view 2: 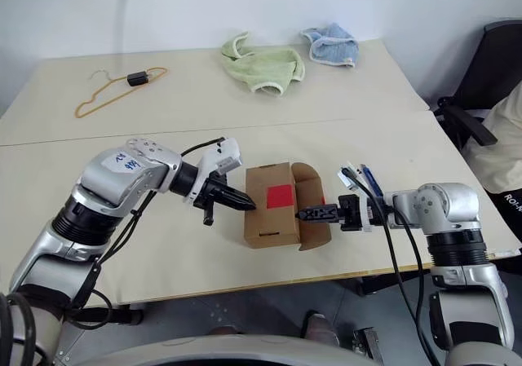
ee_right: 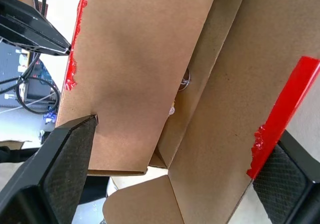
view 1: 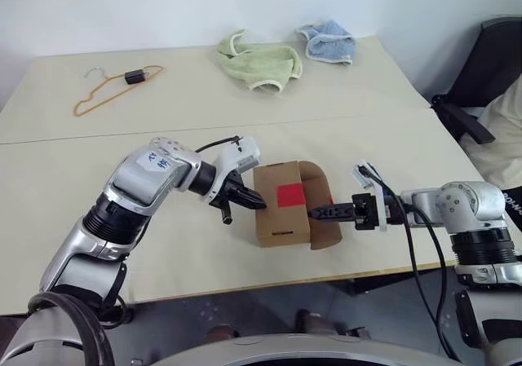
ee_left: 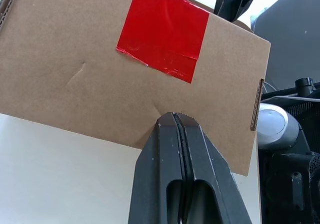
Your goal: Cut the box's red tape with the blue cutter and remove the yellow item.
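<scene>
The brown box (view 1: 281, 211) lies mid-table with its end flap (view 1: 320, 188) swung open to the right. The red tape (view 1: 290, 194) is torn: one piece sits on the box's top (ee_left: 162, 32), and a strip clings to the flap's edge (ee_right: 280, 119). My left gripper (view 1: 258, 203) is shut and empty, its tips (ee_left: 174, 118) pressed against the box's left side. My right gripper (view 1: 314, 213) is open at the box's open end, its fingers (ee_right: 65, 169) straddling the top panel and flap. A slim blue stick, the blue cutter (view 2: 369, 178), lies just behind my right wrist. The yellow item is hidden.
At the table's back lie an orange wire hanger (view 1: 114, 89), a pale green cloth (view 1: 261, 63) and a light blue cloth (view 1: 326, 41). A dark chair (view 1: 481, 72) stands past the right edge. The table's front edge runs just below the box.
</scene>
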Robot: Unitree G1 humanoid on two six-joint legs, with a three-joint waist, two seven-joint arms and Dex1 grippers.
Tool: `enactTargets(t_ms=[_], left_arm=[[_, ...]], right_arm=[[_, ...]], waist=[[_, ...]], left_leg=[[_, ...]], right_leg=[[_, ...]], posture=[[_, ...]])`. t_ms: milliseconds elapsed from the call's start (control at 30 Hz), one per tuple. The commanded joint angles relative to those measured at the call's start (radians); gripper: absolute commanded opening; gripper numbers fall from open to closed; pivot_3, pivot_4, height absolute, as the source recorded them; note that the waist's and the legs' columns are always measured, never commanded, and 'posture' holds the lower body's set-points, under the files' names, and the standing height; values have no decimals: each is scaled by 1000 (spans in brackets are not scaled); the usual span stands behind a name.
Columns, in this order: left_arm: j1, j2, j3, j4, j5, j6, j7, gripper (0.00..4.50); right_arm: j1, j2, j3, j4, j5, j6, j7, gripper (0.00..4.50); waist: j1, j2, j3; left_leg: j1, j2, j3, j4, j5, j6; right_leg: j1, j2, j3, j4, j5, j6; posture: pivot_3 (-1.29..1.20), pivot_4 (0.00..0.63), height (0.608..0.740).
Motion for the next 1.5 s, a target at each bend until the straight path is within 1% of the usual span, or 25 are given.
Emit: enactTargets(t_ms=[33, 133, 200, 433, 500, 533, 700, 833, 933, 1067, 1200, 1400, 1500], left_arm=[[20, -13, -70, 36, 15, 5, -1, 0], [10, -26, -74, 58, 23, -17, -4, 0], [4, -33, -76, 70, 27, -25, -6, 0], [-13, -51, -82, 103, 34, -48, -8, 0], [-16, -54, -83, 110, 34, -54, -8, 0], [-17, -56, -83, 115, 35, -58, -8, 0], [-23, -73, -82, 141, 40, -76, -8, 0], [-22, -92, -79, 160, 44, -95, -6, 0], [-24, -109, -77, 179, 47, -108, -1, 0], [-23, -138, -67, 209, 52, -136, 7, 0], [-24, -173, -61, 241, 59, -161, 15, 0], [-17, -220, -43, 274, 69, -189, 36, 0], [-4, -232, -28, 275, 72, -192, 49, 0]], right_arm=[[4, -9, 9, 12, -31, -7, -11, 4459], [19, -9, -17, 2, -33, -16, -19, 3883], [22, -3, -36, -3, -32, -23, -25, 3208], [35, -17, -33, -41, -47, -72, -13, 656], [31, -26, -34, -49, -48, -69, -17, 173], [31, -32, -37, -64, -47, -67, -18, 45], [34, -61, -48, -153, -27, -43, -20, 45], [24, -85, -59, -263, -1, 2, -39, 45], [8, -112, -34, -328, -9, 32, -54, 45], [-41, -119, -63, -388, 4, 122, -104, 45], [-100, -146, -66, -384, 24, 198, -157, 45], [-154, -217, -15, -358, 52, 200, -269, 45], [-208, -237, -1, -329, 85, 200, -322, 45]], waist=[[1, 0, 0], [2, 0, 0], [3, 0, 0], [5, 0, 0], [6, 0, 0], [6, 0, 0], [19, 0, 0], [31, 0, 0], [33, 0, 0], [31, 0, 0], [33, 0, 0], [33, 0, 0], [32, 0, 0]], left_leg=[[0, 0, 0, 0, 0, 0], [1, 0, 0, 0, 0, 0], [1, 0, 0, 0, 0, 0], [0, 0, -1, 0, 0, 0], [0, 0, -1, 0, 0, 0], [0, 0, -1, 0, 0, 0], [-1, 0, -1, 0, 0, 0], [-1, -1, -1, 0, 0, 0], [-2, -1, -2, 1, 0, 1], [-2, -1, -2, 1, -1, 1], [-3, -1, -2, 1, -1, 1], [-3, -1, -2, 1, -1, 3], [-3, -1, -2, 1, -2, 3]], right_leg=[[0, 0, 0, 0, 0, 0], [1, 0, 0, 0, 0, 0], [1, 0, 0, 0, 0, 0], [1, 0, 0, -1, 0, 0], [1, 0, 0, -1, 0, 0], [1, 0, 0, -1, 0, 0], [1, 0, 0, -2, 0, 0], [1, 0, -1, -3, 0, 0], [1, 0, -1, -3, 0, 1], [1, 0, -1, -4, 1, 1], [1, 0, -1, -4, 1, 1], [1, -1, -1, -5, 1, 1], [1, -1, -1, -6, 1, 1]], posture=[[0, 150, 740], [0, 150, 740], [0, 150, 740], [0, 150, 740], [0, 150, 740], [0, 150, 740], [0, 150, 740], [0, 150, 740], [0, 150, 740], [0, 150, 740], [0, 150, 740], [0, 150, 740], [0, 150, 740]])
